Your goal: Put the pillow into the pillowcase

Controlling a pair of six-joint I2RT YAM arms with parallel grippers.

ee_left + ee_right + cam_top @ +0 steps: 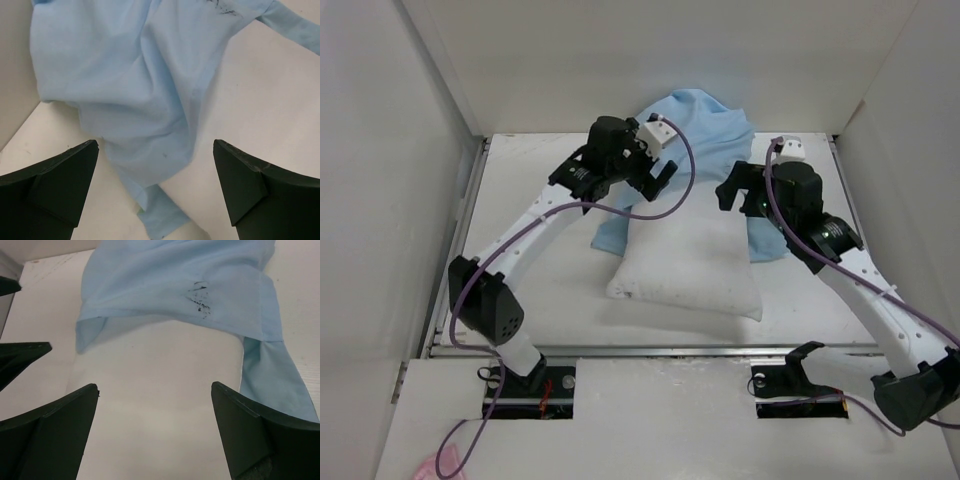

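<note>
Left gripper [155, 150] and right gripper [155, 390]: the 2 pairs of jaws stand wide apart and hold nothing, each poised over the fabric. The white pillow [685, 265] lies mid-counter [800, 300]. Its far end is covered by the crumpled light blue pillowcase [705, 125], which is bunched toward the back wall.

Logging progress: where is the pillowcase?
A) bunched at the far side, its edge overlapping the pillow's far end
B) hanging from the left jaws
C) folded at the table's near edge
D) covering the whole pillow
A: the pillowcase lies bunched far back, its edge over the mostly bare pillow.
</note>
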